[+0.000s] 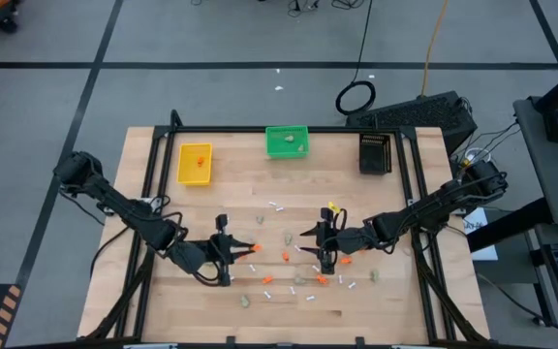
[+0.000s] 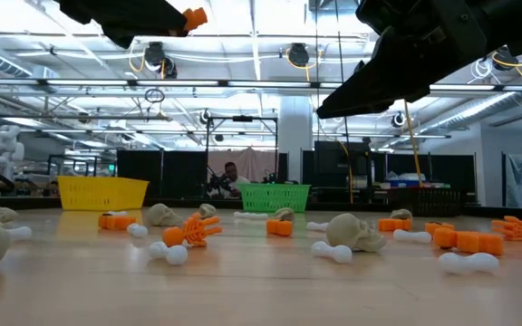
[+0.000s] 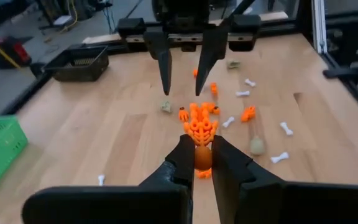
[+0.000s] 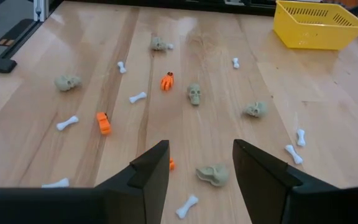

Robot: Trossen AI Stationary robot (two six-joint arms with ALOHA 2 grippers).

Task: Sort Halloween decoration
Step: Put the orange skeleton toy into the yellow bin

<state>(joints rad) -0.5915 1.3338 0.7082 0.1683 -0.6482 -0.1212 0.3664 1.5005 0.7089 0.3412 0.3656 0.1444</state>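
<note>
Left gripper (image 3: 202,163) clamped on orange piece (image 3: 200,134), lifted; next: carry to yellow bin (image 1: 195,163). Right gripper (image 4: 199,163) open, empty, hovering.

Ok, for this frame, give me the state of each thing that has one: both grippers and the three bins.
left gripper: shut on an orange skeleton hand, raised off the table
right gripper: open, empty, hovering over a skull
yellow bin: upright, holds an orange piece
green bin: upright, holds beige-grey pieces
black bin: upright, contents cannot be told
</note>
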